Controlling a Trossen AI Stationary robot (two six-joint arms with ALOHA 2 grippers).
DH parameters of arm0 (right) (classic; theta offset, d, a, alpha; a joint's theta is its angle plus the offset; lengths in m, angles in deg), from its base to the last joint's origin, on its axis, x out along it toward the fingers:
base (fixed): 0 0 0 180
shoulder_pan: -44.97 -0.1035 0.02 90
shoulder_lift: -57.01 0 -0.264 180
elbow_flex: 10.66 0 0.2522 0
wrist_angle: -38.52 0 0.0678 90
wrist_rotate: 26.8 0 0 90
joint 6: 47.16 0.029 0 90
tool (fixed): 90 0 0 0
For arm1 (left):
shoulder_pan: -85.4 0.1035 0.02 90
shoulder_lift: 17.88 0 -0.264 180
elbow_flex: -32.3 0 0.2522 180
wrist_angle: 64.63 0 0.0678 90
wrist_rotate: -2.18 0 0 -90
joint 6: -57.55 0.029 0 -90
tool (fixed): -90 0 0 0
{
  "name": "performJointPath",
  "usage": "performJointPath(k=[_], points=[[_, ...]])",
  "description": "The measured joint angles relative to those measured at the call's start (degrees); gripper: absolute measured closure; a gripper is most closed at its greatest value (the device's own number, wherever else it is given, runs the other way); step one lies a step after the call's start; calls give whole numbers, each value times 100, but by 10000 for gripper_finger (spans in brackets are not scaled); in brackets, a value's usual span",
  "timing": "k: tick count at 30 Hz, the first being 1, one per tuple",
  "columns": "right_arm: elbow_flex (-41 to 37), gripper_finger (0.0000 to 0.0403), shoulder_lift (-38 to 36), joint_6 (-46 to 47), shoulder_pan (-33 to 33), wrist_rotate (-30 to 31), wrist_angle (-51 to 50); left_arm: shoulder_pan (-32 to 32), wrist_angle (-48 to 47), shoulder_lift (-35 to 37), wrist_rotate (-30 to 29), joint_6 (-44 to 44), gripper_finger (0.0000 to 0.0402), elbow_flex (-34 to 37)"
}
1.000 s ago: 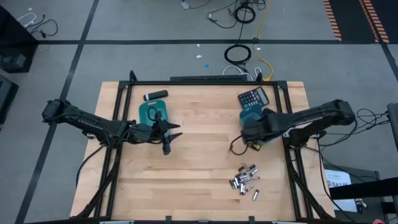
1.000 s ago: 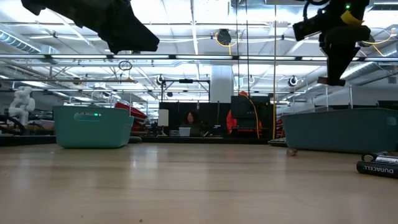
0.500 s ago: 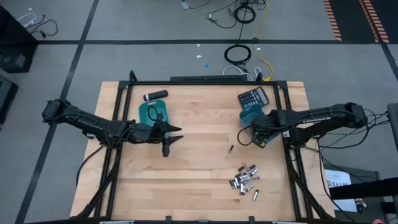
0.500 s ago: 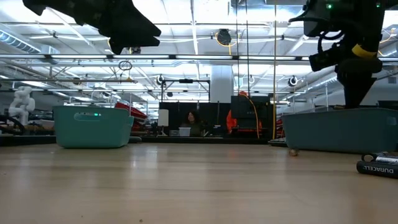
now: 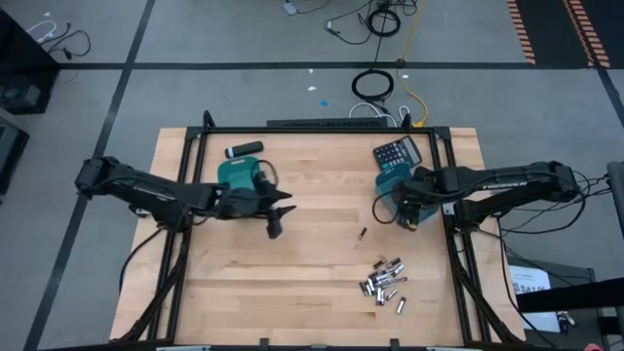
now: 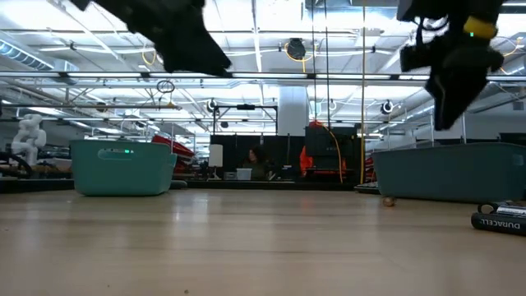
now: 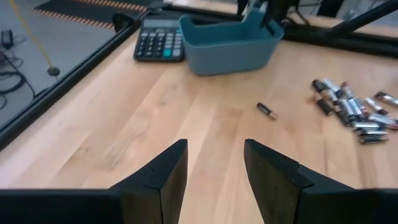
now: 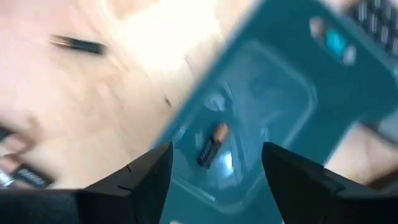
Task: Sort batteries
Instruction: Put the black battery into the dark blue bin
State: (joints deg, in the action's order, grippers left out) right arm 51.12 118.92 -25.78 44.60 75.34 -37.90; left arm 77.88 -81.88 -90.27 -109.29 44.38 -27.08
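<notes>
A pile of batteries [image 5: 385,281] lies near the table's front right, and a single battery [image 5: 362,233] lies apart from it. My right gripper [image 8: 214,163] hangs open, pointing down, over the right teal bin [image 5: 393,185]. One battery [image 8: 211,144] lies on that bin's floor, below the fingers and clear of them. My left gripper [image 7: 214,165] stands open over bare wood near the table's middle, beside the left teal bin [image 5: 237,174], with nothing between its fingers.
A dark calculator [image 5: 398,152] lies behind the right bin. A black cylinder with a white tip [image 5: 244,149] lies at the far left. A black frame rail [image 5: 322,129] runs along the table's far edge. A dark battery [image 6: 497,220] shows at the low view's right.
My right gripper has stayed above the right bin, has tipped more steeply down and has opened. My left gripper has moved toward the table's right, away from the left bin.
</notes>
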Motion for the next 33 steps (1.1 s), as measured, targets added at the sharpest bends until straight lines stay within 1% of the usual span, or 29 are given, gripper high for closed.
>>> performJointPath(k=[4, 6, 10, 13, 16, 20, 25, 27, 33], points=[[433, 184, 66, -543, -291, 30, 168, 123, -13, -563, 197, 69, 233, -361], [631, 192, 266, -726, -464, 117, 145, 117, 34, -769, 201, 200, 233, -520], [945, 194, 962, -1166, -719, 113, 131, 49, 657, -899, 191, 406, 233, -569], [1090, 195, 1577, -1617, -837, 21, 415, -57, 1043, -892, 124, 541, 233, -565], [1138, 195, 2078, -2025, -876, -315, 882, -200, 1047, -894, -85, 563, 233, -561], [1140, 195, 2617, -2394, -876, -329, 1041, -517, 1012, -918, -422, 500, 233, -561], [1140, 195, 3121, -2737, -876, -323, 1243, -1084, 1055, -957, -1461, 368, 233, -558], [1140, 195, 3300, -2882, -876, -323, 1379, -1258, 1016, -978, -1728, 260, 233, -558], [1140, 195, 3715, -3394, -876, -326, 1773, -1515, 998, -982, -1852, -55, 233, -554]])
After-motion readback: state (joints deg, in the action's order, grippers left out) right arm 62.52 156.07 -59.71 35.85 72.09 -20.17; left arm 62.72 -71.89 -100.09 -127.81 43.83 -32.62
